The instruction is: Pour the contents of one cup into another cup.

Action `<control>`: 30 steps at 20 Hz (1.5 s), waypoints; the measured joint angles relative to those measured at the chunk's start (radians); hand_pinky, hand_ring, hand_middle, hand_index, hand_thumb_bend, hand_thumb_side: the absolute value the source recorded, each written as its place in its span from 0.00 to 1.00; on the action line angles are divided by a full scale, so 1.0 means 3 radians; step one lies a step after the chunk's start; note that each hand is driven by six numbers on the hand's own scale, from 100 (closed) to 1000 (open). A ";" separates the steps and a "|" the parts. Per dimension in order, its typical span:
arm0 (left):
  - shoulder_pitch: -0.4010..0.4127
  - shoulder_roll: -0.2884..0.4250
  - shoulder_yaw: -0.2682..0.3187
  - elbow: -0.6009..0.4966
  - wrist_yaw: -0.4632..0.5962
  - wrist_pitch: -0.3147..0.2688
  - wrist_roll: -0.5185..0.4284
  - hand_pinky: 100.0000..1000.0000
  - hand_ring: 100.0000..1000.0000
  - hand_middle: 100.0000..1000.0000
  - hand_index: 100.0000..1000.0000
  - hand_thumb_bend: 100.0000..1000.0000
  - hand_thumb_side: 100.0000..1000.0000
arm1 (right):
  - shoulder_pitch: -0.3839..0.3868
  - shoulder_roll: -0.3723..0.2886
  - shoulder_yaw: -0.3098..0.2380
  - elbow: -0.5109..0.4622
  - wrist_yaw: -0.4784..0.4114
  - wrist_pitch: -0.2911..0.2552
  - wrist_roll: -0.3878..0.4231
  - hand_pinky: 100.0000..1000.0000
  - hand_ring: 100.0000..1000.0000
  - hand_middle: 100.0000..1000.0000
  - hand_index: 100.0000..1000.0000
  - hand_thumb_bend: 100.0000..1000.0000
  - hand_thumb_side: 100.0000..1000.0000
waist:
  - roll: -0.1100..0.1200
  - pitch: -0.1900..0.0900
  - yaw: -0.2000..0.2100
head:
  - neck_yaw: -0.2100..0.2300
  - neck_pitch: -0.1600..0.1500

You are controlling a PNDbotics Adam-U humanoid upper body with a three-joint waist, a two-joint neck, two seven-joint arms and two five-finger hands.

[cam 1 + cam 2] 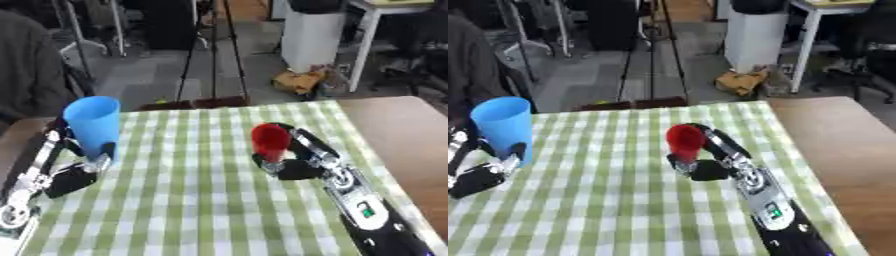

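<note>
Left eye view shows both cups already taken up; I have the left hand (pixel 83 167) curled round the lower part of the blue cup (pixel 94 125), upright, at the left edge of the green checked cloth (pixel 192 200); the right hand (pixel 293 157) is curled round the red cup (pixel 269 140), near the middle of the cloth, mouth tipped somewhat toward the camera.

Progress, as I judge it: grasping done on both sides, pour not begun; the two cups sit well apart across the cloth, no rim over another rim. I cannot see into either cup, so which one holds the contents is unclear to me. What is left: bring one cup beside and above the other, tilt, empty, set both down.

Surroundings, relative to the cloth: bare brown table (pixel 402 135) to its right; beyond its far edge a tripod (pixel 210 60) on the floor, a white cabinet (pixel 311 37), some brownish clutter (pixel 297 80) at its foot; a person in dark clothing (pixel 26 65) beyond the far left corner, touching nothing.

Obstructions: none lie on the cloth between the cups, as far as I see; the path across looks open. Main risk I note is the red cup's tilt spilling early.
</note>
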 measured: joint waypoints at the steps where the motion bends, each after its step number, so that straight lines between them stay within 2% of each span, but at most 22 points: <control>1: -0.0013 0.0007 -0.0004 -0.0009 -0.0014 -0.0004 -0.0027 0.47 0.47 0.52 0.69 0.00 0.11 | 0.0000 0.0005 0.0001 0.0000 0.0000 0.0001 0.0003 0.81 0.78 0.66 0.82 0.15 0.06 | 0.0002 0.0000 0.0000 | -0.0002 0.0000; 16: -0.0217 0.0088 -0.0092 -0.0013 -0.0365 -0.0123 -0.0345 0.49 0.46 0.49 0.67 0.00 0.00 | -0.0060 0.0064 0.0073 0.0059 0.0008 -0.0036 0.0095 0.81 0.79 0.66 0.82 0.14 0.06 | 0.0019 0.0007 0.0015 | -0.0031 0.0001; 30: -0.0724 0.0118 -0.0257 0.0261 -0.1058 -0.0376 -0.0624 0.53 0.45 0.41 0.63 0.00 0.00 | -0.0138 0.0110 0.0084 0.0194 0.0083 -0.0072 0.0136 0.81 0.79 0.66 0.82 0.12 0.06 | 0.0054 0.0044 0.0070 | -0.0057 -0.0001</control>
